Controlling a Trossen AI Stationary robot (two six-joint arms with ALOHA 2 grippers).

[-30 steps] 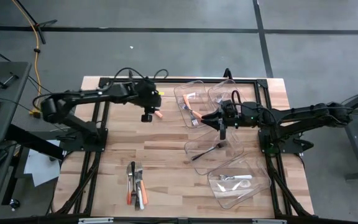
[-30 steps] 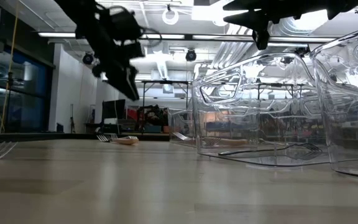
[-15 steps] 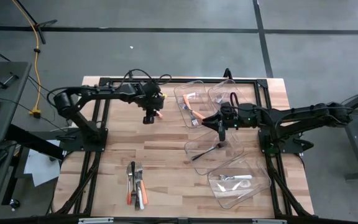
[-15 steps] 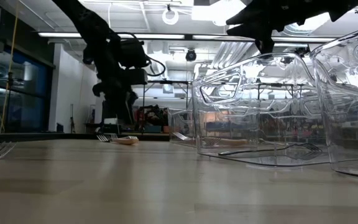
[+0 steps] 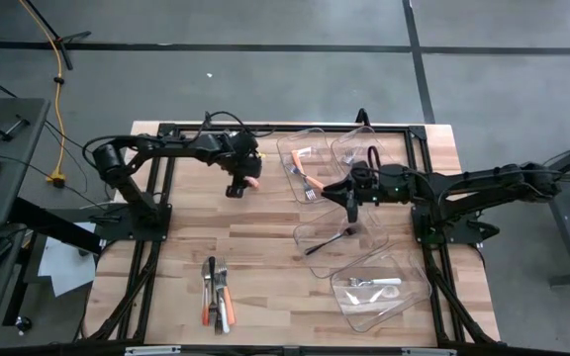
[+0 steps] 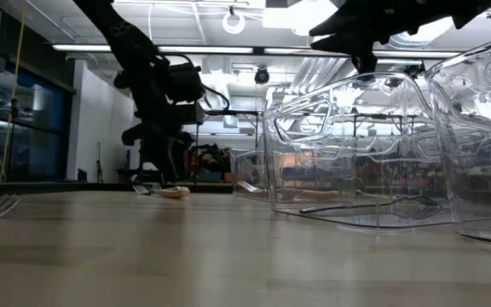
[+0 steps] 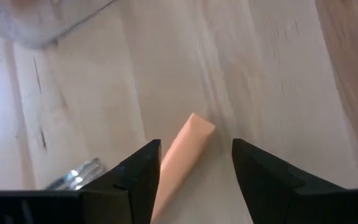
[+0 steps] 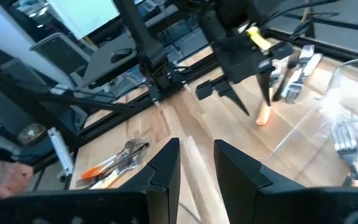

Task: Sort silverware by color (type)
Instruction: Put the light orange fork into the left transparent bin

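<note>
1. Between the spread fingers of the left gripper lies an orange-handled utensil; seen from the left wrist, the handle runs lengthwise through the gap, its blunt end pointing away from the wrist and its metal head back toward it.
2. From above, that utensil rests on the bare wooden table just beside the left gripper, close to the nearest clear bin but outside it.
3. The jaws stand apart on either side of the handle, not pressing it as far as I can tell; a squeeze across the handle's narrow width looks like what the coming move needs.
4. The left arm is plainly the nearer one. The right gripper hangs well apart over the bins, its fingers only partly apart and empty in the right wrist view.
5. Other silverware waits elsewhere: a loose pile at the table's near edge and pieces already in the bins.
6. Compared with a second ago, the left gripper has come down from higher above the table to table level over the utensil, and its fingers have widened; the right arm has barely moved.
</note>
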